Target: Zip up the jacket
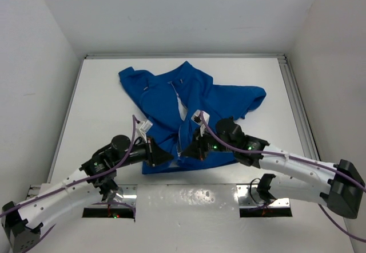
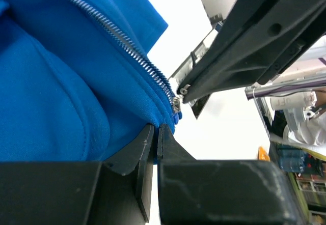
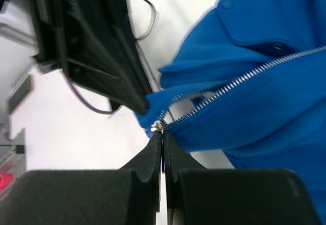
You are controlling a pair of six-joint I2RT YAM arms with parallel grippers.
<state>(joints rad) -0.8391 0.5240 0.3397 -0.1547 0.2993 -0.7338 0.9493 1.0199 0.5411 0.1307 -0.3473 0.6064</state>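
Observation:
The blue jacket (image 1: 197, 101) lies spread on the white table, its front open above the waist with pale lining showing. Its silver zipper (image 3: 239, 80) is joined only at the bottom hem. My left gripper (image 2: 157, 129) is shut on the hem fabric just left of the zipper's lower end (image 2: 174, 104). My right gripper (image 3: 162, 133) is shut, its tips pinching the small silver zipper pull (image 3: 158, 127) at the hem. In the top view the left gripper (image 1: 170, 158) and right gripper (image 1: 186, 149) meet nose to nose at the jacket's near edge.
White walls enclose the table on three sides. A metal rail (image 1: 297, 101) runs along the right edge. Two arm mounts (image 1: 263, 204) sit on the near strip. Each wrist view shows the other arm's black gripper body (image 2: 254, 41) close by.

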